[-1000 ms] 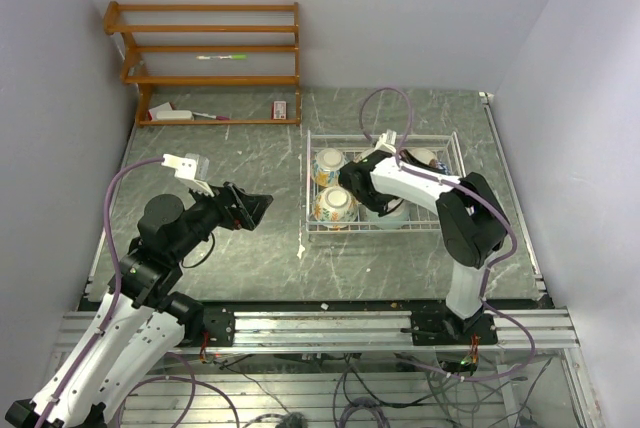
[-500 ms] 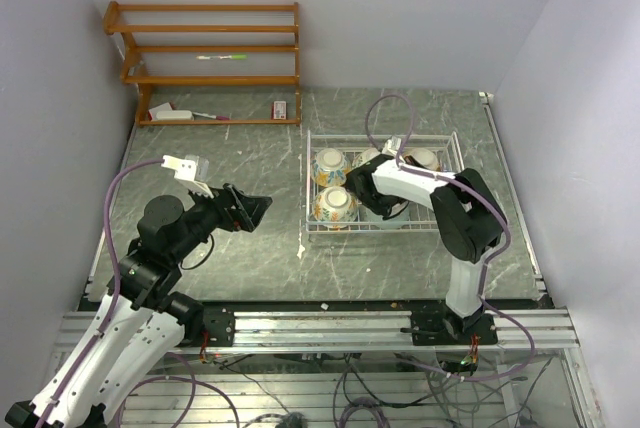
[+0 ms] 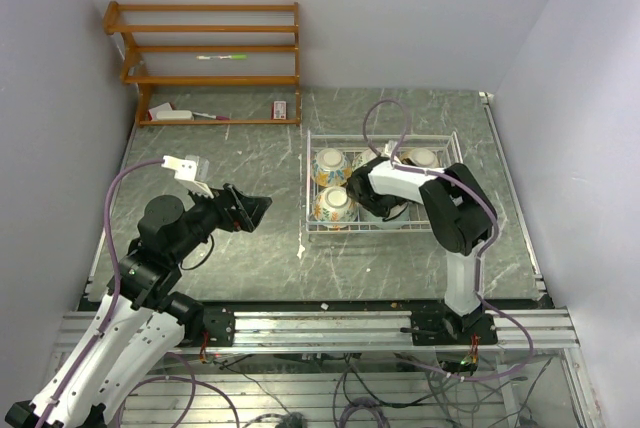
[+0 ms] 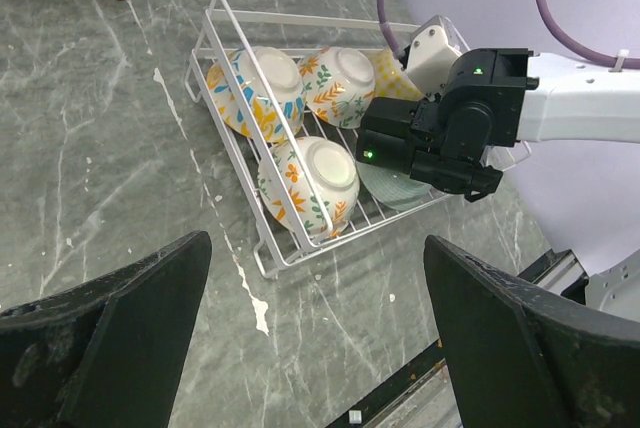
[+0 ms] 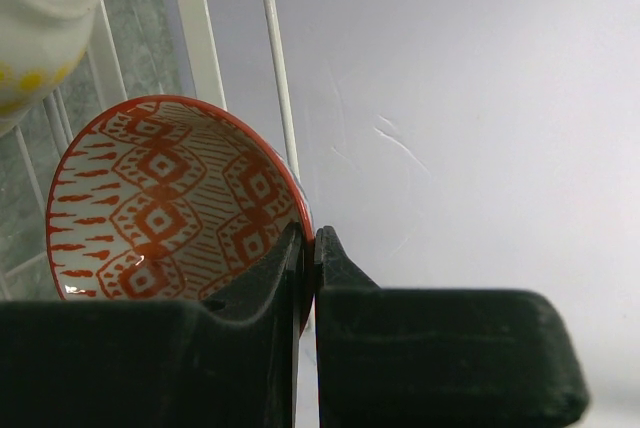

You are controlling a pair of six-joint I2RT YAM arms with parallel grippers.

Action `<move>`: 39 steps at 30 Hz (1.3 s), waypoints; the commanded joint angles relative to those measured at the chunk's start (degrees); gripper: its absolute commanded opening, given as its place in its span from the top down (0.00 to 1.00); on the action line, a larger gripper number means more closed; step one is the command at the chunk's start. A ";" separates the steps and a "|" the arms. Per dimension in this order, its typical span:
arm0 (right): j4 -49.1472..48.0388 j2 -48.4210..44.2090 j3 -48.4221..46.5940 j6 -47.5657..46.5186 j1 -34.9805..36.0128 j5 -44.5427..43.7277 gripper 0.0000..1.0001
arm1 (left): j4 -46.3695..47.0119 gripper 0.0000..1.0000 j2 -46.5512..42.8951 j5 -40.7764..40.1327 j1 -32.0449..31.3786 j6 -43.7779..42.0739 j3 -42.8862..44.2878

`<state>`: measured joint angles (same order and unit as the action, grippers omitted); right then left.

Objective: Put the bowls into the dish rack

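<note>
The white wire dish rack [image 3: 380, 132] holds several bowls. Floral bowls [image 3: 335, 204] lie upside down in its left half, also seen in the left wrist view [image 4: 310, 180], with a pale teal bowl [image 4: 392, 188] beside them. My right gripper [image 5: 310, 248] is low inside the rack [image 5: 195, 18], shut on the rim of a bowl with a red-orange diamond pattern [image 5: 160, 208], which is tilted on edge. From above, that gripper [image 3: 362, 198] hides this bowl. My left gripper [image 4: 318, 278] hangs open and empty over bare table, left of the rack [image 4: 310, 18].
A brown wooden shelf unit [image 3: 205, 58] stands at the back left with small items on its lowest shelf. White flecks mark the grey marble table [image 3: 230, 248] near the rack's front left corner. Walls close in on both sides.
The right arm has folded in toward the middle of the rack, and its wrist has sunk lower among the bowls. The left arm has not moved.
</note>
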<state>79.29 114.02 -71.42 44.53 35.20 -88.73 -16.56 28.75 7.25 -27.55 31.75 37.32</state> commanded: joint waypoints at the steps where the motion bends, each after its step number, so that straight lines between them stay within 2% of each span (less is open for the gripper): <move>1: -0.15 3.40 -0.23 1.80 0.06 -2.12 0.97 | -1.13 0.02 -0.63 -1.26 -0.13 -0.85 1.50; 11: -0.24 6.46 -2.45 4.70 2.24 1.65 0.87 | -3.09 0.02 -1.22 -2.54 -0.11 -1.41 2.61; 21: -0.26 6.08 -6.28 7.08 5.49 4.36 0.70 | -4.32 0.02 -1.58 -3.40 -0.12 -1.69 4.27; 31: -0.43 6.27 -10.24 7.98 6.93 7.14 0.67 | -3.61 0.02 -1.21 -3.05 -0.13 -1.53 4.15; 36: -8.87 2.76 -9.15 0.92 7.04 9.50 0.66 | -3.08 0.02 -1.14 -2.96 -0.13 -1.35 3.64; 39: -22.89 -2.46 -5.59 -12.86 7.01 14.26 0.65 | -2.87 0.02 -1.07 -2.92 -0.13 -1.34 3.63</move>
<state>75.16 117.84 -80.51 44.45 42.39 -82.21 -20.40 27.75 4.64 -27.55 30.63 39.99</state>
